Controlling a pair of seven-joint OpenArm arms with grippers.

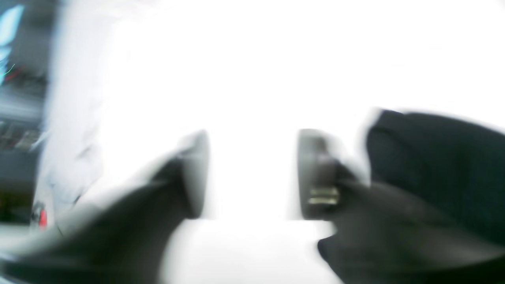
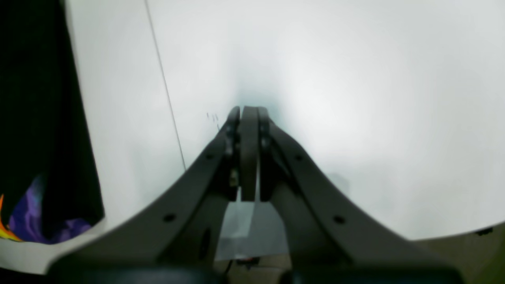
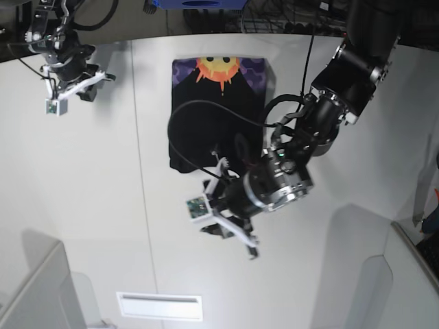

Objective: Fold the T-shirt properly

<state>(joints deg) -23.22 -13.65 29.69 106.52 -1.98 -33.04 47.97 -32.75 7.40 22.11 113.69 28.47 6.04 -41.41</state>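
Left wrist view, heavily blurred: left gripper (image 1: 252, 173) with jaws parted, bright white table (image 1: 252, 71) showing through the gap, nothing between the fingers (image 1: 315, 173). Black T-shirt (image 1: 438, 165) off to the right of the fingers, its edge just beside the right-hand one; contact impossible to judge through the blur.

Right wrist view: right gripper (image 2: 248, 118) with jaws pressed fully together, holding nothing, poised over bare table (image 2: 355, 98). Black T-shirt (image 2: 35, 118) along the left border, a patch of purple and orange print at its lower end.

Base view: T-shirt (image 3: 219, 113) folded into a compact rectangle near the middle of the table (image 3: 89, 205), long axis running from the far edge toward the near side, orange sun on purple at the far end, plain black at the near end. Left gripper (image 3: 230, 229) just past the shirt's near edge, over the table. Right gripper (image 3: 96, 80) well apart, at the far left corner.
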